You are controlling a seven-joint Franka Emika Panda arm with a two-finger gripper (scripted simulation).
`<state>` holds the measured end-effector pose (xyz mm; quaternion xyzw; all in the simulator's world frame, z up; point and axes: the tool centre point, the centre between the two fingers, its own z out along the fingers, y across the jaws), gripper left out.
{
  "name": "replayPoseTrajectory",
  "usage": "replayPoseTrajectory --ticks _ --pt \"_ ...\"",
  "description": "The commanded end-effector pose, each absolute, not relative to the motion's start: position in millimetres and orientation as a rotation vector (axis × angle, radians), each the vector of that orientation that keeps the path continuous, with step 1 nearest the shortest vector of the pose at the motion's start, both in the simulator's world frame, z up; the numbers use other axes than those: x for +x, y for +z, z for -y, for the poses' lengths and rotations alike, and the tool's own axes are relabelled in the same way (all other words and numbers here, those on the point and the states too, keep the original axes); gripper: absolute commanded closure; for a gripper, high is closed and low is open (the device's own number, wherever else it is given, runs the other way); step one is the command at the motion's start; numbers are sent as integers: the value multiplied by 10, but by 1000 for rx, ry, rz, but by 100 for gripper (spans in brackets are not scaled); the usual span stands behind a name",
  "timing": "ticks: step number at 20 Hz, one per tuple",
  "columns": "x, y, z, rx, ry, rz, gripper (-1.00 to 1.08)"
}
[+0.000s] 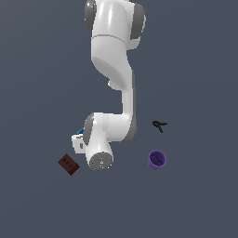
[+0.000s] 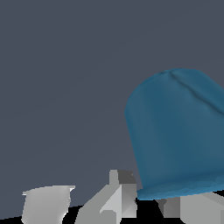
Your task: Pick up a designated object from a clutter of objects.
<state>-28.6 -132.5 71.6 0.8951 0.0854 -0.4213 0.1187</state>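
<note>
The bright blue cup (image 2: 179,135) fills one side of the wrist view, close to the camera, with its rim against the grey fingers (image 2: 119,197). In the exterior view only a sliver of the blue cup (image 1: 80,131) shows beside the white wrist. My gripper (image 1: 78,141) is low over it, its fingertips hidden under the arm. I cannot tell whether the jaws hold the cup or stand beside it. The purple cup (image 1: 157,159), the dark red-brown block (image 1: 68,164) and the black clamp (image 1: 159,124) lie apart on the floor.
The white arm (image 1: 114,69) reaches down from the top of the exterior view and covers the ground around the blue cup. The grey floor (image 1: 195,200) spreads all around the items.
</note>
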Motion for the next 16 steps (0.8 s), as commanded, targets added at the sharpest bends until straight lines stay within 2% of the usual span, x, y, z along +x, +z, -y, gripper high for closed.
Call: replayPoseTrajectory --ticks 1,8,16 --pt "-280 757 1290 2618 -1229 -251 108" --pt "-283 1085 999 2617 -1230 -253 108" --pt "-285 1765 399 2616 -1230 -256 108"
